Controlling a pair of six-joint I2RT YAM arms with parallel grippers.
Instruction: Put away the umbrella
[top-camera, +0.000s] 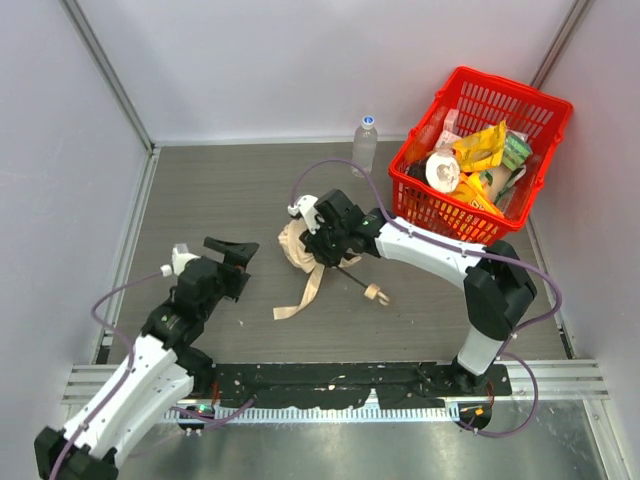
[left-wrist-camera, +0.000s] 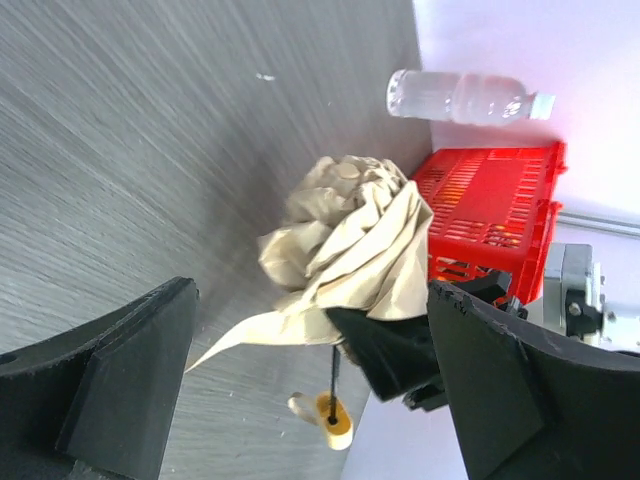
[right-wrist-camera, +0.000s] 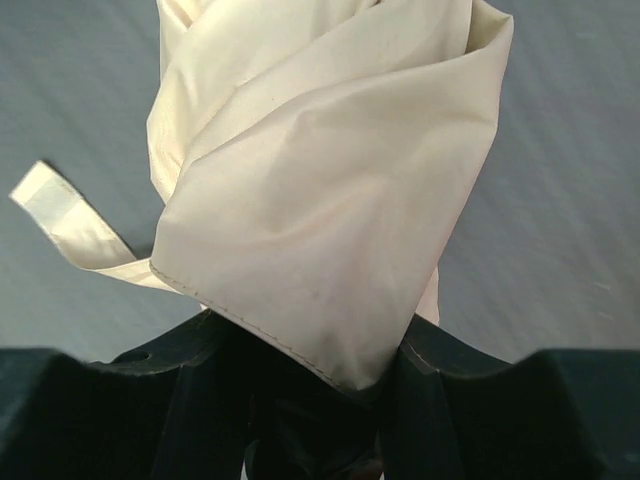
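The umbrella is a crumpled bundle of cream fabric in the middle of the table. Its strap trails toward me, and its thin black shaft runs right to the small beige handle. My right gripper is shut on the fabric near the shaft. In the right wrist view the fabric fills the gap between the fingers. My left gripper is open and empty just left of the umbrella. In the left wrist view the umbrella and its handle lie ahead between the spread jaws.
A red basket full of packets and other items stands at the back right. A clear water bottle stands near the back wall, left of the basket. White walls enclose the table on three sides.
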